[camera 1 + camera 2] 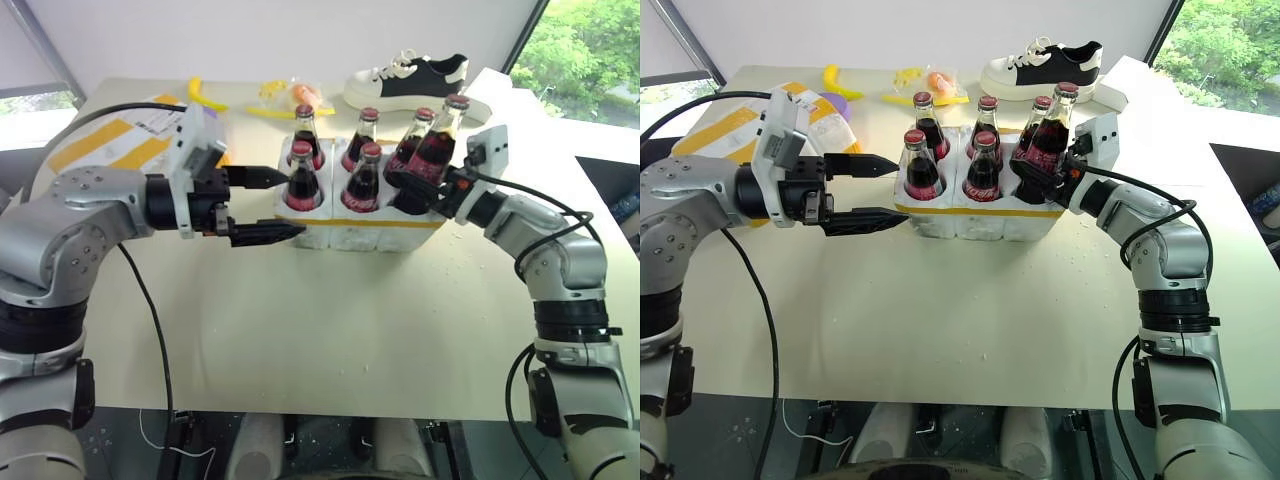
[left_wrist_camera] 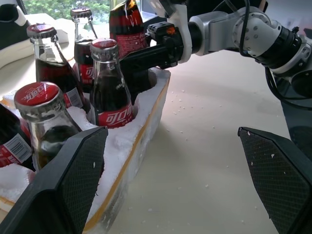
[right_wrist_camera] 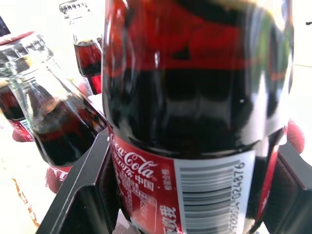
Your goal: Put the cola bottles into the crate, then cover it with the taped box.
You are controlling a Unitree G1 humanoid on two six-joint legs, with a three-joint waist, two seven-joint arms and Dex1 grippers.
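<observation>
The crate [image 1: 360, 232] sits in the middle of the worktop [image 1: 330, 330]. Five cola bottles [image 1: 362, 180] stand in its round holes. The sixth bottle [image 1: 436, 145] is at the crate's right front corner, leaning a bit, and its bottom looks to be just going into the last hole.

To do this step well, the bottle should be stood up straight over the empty hole and then go slowly down until it rests on the bottom. It should not bump the bottle next to it. Only then should the fingers let go. A tipped bottle could catch on the soft white rim and break bits off it.

The right gripper [image 1: 418, 185] has its fingers squeezed tight around the lower part of this bottle, by the red label.

The left gripper [image 1: 268, 206] is just beside the crate's left end. Its fingers are spread wide and hold nothing. One finger looks to lie close along the crate's front left edge; I cannot tell if it touches.

The taped box [image 1: 120, 140] lies behind the left arm, away from the crate's left end. It is not on the crate yet.
</observation>
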